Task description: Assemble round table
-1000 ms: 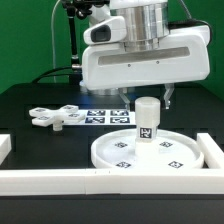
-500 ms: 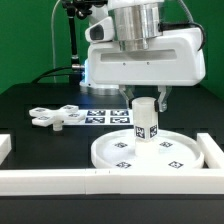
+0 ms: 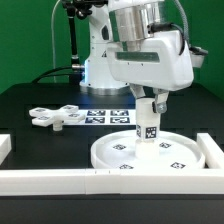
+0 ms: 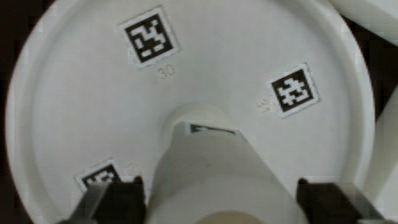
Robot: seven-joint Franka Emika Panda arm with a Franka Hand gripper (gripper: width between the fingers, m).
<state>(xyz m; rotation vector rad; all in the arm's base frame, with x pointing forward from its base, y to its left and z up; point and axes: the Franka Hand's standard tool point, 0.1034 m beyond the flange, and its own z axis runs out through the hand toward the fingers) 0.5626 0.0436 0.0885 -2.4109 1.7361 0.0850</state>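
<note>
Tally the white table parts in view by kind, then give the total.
round disc: 1
cylindrical leg: 1
cross base: 1
Total: 3

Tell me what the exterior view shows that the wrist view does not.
Only the exterior view: the cross base, the marker board and the arm. Only the wrist view: the look down the leg, with a finger on each side. Both: the gripper and the leg upright on the disc.
</note>
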